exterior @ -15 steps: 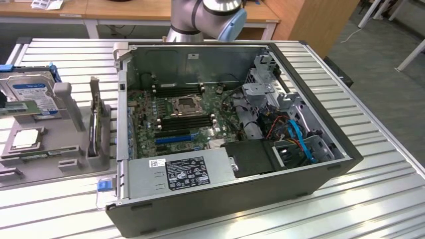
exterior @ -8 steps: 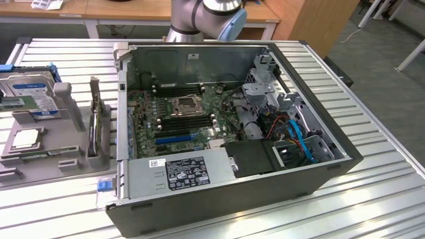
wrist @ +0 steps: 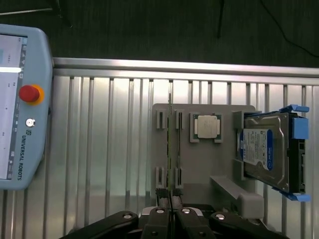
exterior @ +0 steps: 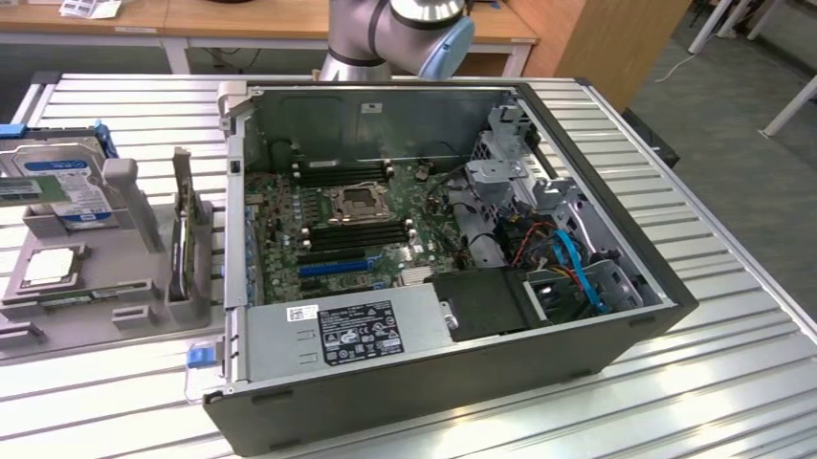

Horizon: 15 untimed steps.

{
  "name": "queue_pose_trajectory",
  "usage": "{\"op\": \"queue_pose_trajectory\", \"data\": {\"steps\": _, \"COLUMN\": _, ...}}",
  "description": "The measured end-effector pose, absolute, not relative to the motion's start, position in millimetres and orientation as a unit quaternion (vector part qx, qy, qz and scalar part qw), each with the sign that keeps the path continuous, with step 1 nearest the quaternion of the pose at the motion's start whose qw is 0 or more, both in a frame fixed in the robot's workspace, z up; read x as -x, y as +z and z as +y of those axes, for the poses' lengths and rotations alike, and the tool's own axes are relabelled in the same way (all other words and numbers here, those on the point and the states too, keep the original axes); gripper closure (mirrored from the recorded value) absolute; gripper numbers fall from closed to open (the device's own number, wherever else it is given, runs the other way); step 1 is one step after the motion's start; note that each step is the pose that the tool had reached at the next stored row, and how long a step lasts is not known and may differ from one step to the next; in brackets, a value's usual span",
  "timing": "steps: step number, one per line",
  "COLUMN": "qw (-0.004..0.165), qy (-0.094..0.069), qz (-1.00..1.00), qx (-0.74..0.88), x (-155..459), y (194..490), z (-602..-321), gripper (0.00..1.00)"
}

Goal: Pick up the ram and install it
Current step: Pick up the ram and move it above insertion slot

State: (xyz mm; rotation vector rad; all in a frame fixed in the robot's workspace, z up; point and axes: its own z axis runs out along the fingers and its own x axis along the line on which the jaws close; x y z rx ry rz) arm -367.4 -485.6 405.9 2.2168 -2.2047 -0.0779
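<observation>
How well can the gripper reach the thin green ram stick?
Yes: the shut gripper already holds the thin green ram stick, upright above its grey holder.

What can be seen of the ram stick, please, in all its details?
The ram is a long, thin, greenish board, seen edge-on in the wrist view as a narrow dark line. It is held upright in the air above the gray holder, beside the processor chip. It is not yet installed. The shut gripper holds it.
</observation>
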Motion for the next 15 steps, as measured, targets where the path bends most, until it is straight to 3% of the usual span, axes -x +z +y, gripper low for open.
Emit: {"op": "queue_pose_trajectory", "data": {"steps": 15, "qw": 0.007, "qy": -0.025, "qz": -0.705, "qx": -0.709, "x": 365.6, "y": 406.3, "z": -485.6, "gripper": 0.89}}
